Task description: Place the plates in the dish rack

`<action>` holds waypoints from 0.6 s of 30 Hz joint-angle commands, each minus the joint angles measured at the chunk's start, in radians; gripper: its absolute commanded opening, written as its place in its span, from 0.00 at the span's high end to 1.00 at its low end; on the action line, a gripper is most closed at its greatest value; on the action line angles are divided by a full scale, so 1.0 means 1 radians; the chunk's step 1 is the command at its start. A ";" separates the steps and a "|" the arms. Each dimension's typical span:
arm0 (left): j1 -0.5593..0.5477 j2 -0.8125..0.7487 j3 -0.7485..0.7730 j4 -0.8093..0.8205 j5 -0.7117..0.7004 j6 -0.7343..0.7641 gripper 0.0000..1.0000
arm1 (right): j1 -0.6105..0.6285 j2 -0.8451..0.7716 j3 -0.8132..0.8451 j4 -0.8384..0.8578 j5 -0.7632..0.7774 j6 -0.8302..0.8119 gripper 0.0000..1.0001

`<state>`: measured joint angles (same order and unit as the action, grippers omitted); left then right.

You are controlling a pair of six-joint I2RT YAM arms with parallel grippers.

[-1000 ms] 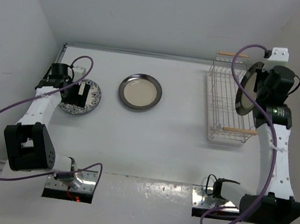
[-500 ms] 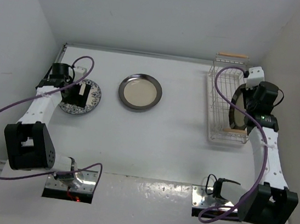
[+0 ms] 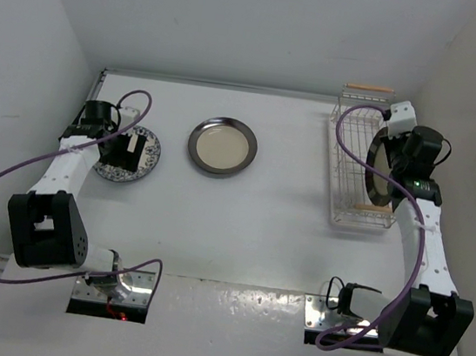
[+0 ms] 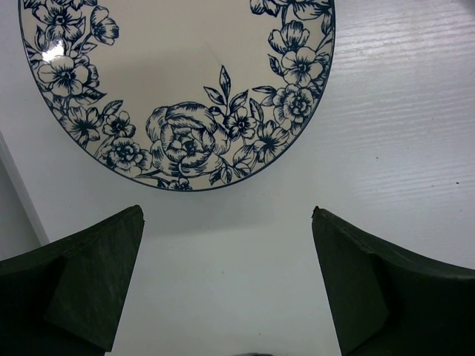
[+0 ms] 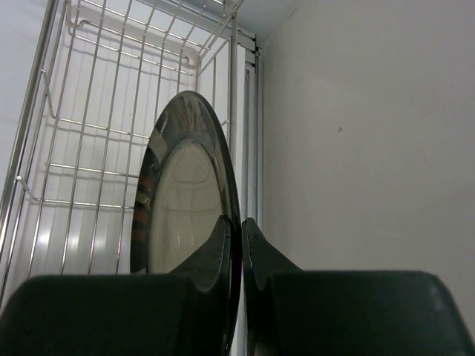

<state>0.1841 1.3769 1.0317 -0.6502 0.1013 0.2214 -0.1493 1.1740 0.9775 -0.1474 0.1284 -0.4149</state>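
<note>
The right gripper [image 5: 239,231] was pinched shut on the rim of the dark plate [image 5: 185,208]. It held the plate upright on edge inside the rack [image 5: 89,126], toward the rack's right side and near end. Whether the plate's lower edge touched the wires could not be told. The left gripper [image 4: 226,216] stood wide open over the table [image 4: 401,111], holding nothing, its fingertips just short of the floral plate [image 4: 178,67], which lay flat at the left. The cream plate [image 3: 222,146] lay flat between the floral plate and the rack, apart from both.
</note>
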 commanded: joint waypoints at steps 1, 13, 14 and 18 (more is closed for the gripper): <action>-0.008 0.001 0.036 0.001 0.012 0.001 0.00 | -0.009 -0.028 0.078 0.206 0.034 -0.076 1.00; -0.008 0.001 0.036 -0.008 0.012 0.001 0.00 | -0.010 -0.013 0.090 0.220 0.040 -0.100 1.00; -0.008 0.001 0.036 -0.008 0.012 0.001 0.00 | -0.010 -0.013 0.086 0.220 0.043 -0.107 1.00; -0.008 0.001 0.036 -0.008 0.012 0.001 0.00 | -0.018 -0.016 0.076 0.230 0.050 -0.116 1.00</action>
<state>0.1841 1.3769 1.0317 -0.6579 0.1013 0.2237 -0.1501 1.1816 0.9878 -0.1032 0.1299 -0.4664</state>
